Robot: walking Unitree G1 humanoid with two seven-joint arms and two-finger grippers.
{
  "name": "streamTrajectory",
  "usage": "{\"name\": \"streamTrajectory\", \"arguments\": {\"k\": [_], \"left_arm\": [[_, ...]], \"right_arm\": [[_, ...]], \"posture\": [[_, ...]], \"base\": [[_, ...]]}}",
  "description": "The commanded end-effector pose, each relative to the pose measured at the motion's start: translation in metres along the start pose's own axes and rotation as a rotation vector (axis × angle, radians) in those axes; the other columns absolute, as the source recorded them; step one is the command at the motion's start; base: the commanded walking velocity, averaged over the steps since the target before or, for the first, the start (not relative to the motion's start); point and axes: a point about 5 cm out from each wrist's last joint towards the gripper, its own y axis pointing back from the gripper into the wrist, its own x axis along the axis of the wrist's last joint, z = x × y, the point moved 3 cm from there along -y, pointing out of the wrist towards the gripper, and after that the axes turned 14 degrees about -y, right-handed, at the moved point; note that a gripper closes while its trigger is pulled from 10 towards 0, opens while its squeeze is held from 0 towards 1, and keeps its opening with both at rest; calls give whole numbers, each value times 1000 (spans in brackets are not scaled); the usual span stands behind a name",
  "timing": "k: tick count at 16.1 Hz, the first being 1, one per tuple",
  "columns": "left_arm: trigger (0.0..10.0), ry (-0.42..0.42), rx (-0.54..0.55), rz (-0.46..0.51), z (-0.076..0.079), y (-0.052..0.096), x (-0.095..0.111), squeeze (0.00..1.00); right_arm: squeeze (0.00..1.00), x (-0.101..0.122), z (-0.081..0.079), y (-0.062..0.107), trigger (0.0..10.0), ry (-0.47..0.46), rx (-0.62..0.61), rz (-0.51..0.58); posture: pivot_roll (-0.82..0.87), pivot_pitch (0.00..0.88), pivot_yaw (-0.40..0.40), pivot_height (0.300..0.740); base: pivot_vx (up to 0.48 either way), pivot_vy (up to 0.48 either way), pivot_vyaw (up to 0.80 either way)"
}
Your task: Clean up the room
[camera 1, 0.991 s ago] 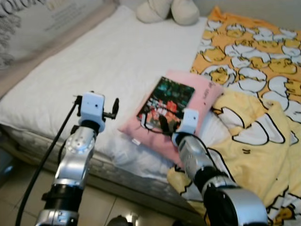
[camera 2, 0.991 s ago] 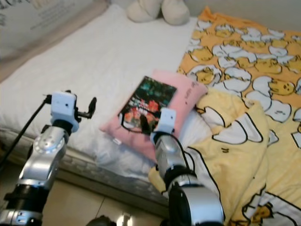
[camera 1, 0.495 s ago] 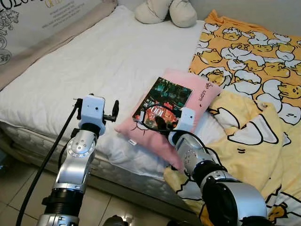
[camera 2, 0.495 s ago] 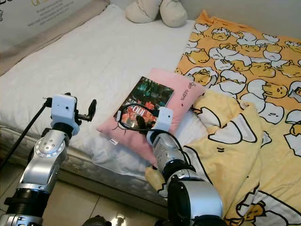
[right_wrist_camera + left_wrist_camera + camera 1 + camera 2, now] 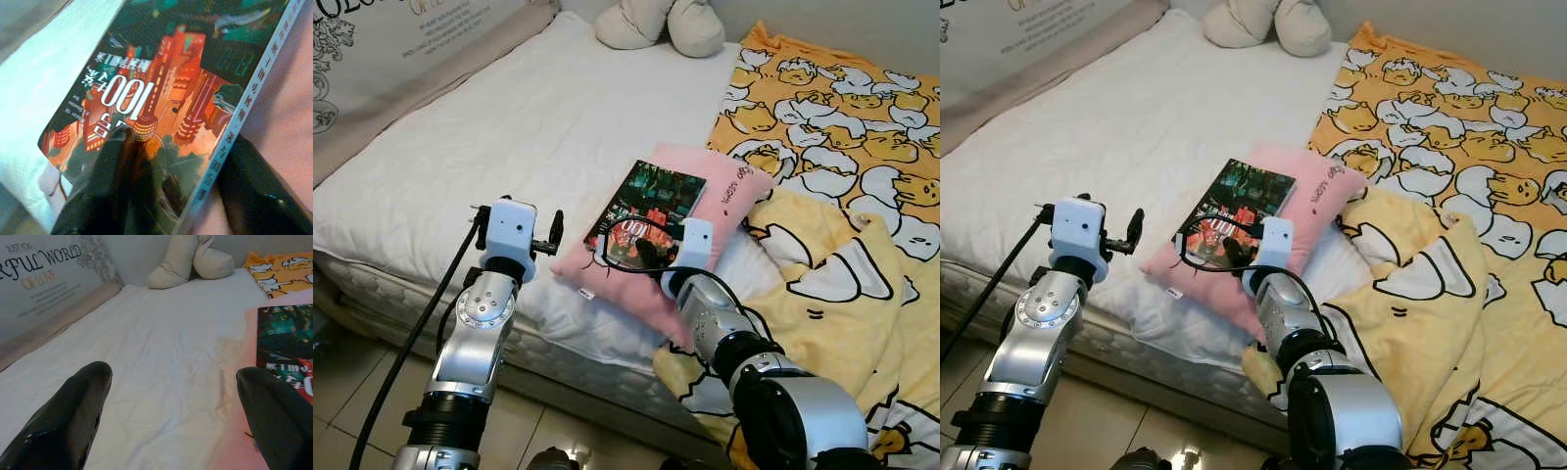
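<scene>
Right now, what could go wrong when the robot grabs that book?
The book lies on a soft pink pillow, so pressing down may sink it and the right gripper could slip off. One finger is on the cover and the other beside the spine, so it may pinch pillow fabric too. The pillow sits near the bed's edge, so a tug could slide both toward the floor.

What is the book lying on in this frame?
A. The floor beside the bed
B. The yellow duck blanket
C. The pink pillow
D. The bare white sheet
C: the book lies flat on the pink pillow, with the right gripper at its near end, one finger on the cover and one beside its spine.
</scene>
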Motion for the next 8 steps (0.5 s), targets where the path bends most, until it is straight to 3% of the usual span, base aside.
{"name": "streamTrajectory", "arguments": {"k": [1, 3, 5, 8], "left_arm": [[10000, -3, -11, 24, 5, -1, 7, 0], [10000, -3, -16, 25, 6, -2, 7, 0], [10000, -7, -22, 27, 7, -3, 7, 0], [10000, -13, -32, 34, 10, -4, 8, 0]], "right_arm": [[0, -4, -9, 0, 0, 93, 10, 12], [0, 5, -8, 0, 0, 127, -10, 75], [0, 16, -14, 1, 0, 276, -9, 165], [0, 11, -9, 8, 0, 429, -33, 218]], "posture": [[301, 46, -30, 740], [298, 48, -27, 740], [288, 49, -23, 740], [275, 48, -19, 740]], "base": [[0, 0, 0], [0, 0, 0], [0, 0, 0], [0, 0, 0]]}}
